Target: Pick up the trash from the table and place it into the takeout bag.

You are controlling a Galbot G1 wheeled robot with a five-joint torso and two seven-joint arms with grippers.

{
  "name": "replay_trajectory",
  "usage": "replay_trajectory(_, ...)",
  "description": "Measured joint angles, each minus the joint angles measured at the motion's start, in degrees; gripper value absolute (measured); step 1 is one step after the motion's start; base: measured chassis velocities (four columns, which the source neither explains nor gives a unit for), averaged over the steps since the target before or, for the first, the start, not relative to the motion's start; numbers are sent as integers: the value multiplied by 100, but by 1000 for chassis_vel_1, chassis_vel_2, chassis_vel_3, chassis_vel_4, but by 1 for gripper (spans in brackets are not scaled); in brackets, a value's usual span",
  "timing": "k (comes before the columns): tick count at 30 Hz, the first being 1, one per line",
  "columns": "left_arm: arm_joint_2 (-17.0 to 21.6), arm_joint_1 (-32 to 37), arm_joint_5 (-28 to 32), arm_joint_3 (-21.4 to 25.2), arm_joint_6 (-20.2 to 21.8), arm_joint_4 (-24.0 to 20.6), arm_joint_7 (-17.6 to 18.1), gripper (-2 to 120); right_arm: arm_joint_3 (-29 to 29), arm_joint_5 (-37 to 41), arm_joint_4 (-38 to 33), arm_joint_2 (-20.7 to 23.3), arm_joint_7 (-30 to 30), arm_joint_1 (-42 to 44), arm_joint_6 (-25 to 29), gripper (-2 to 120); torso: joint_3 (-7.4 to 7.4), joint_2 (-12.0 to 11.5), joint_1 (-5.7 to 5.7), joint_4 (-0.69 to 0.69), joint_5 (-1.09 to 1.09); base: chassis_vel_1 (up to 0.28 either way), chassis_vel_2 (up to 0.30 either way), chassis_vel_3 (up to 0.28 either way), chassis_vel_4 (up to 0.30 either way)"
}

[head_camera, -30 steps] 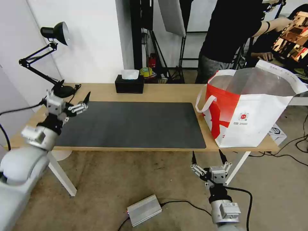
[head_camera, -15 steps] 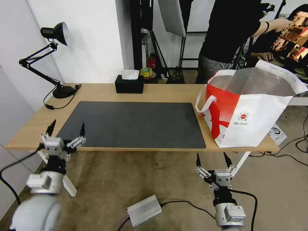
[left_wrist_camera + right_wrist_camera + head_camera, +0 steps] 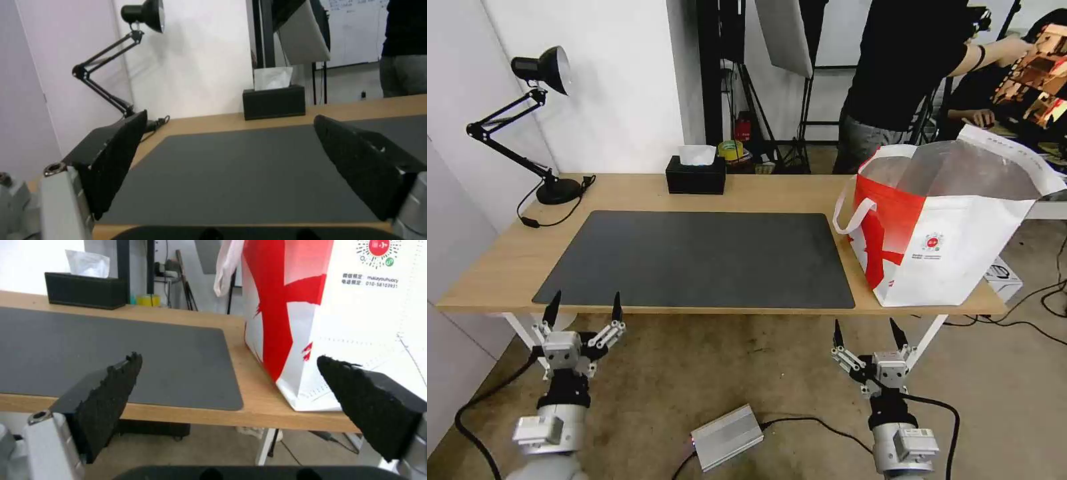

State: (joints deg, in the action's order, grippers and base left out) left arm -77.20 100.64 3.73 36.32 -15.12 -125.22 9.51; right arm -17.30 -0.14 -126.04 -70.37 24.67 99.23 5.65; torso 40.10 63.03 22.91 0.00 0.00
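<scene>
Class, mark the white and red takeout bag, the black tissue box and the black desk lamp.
White and red takeout bag (image 3: 960, 260): head view, front wall.
Black tissue box (image 3: 696, 180): head view, front face.
Black desk lamp (image 3: 550, 67): head view, shade.

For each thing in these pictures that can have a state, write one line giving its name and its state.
takeout bag: upright on the table's right end, mouth open.
left gripper: open, empty, just in front of the table's front edge.
right gripper: open, empty, just in front of the front edge.
tissue box: tissue sticking up.
desk lamp: unlit as far as visible.

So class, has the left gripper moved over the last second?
Yes. The left gripper has drawn back from beside the lamp base to just in front of the table's near edge, fingers open.
</scene>
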Motion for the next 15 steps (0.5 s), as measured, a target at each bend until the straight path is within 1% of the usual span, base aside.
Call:
replay_trajectory(5, -123, 125, -91, -62, -233, 119, -21, 100, -9, -53, 40, -14, -15, -2, 69, 100, 0, 0, 0, 0, 0, 0, 0, 0, 0)
replay_trajectory(15, -100, 237, -158, -116, -451, 268, -60, 100, -11, -156, 140, -73, 5, 31, 159, 100, 0, 0, 1, 0, 0, 0, 0, 0, 0)
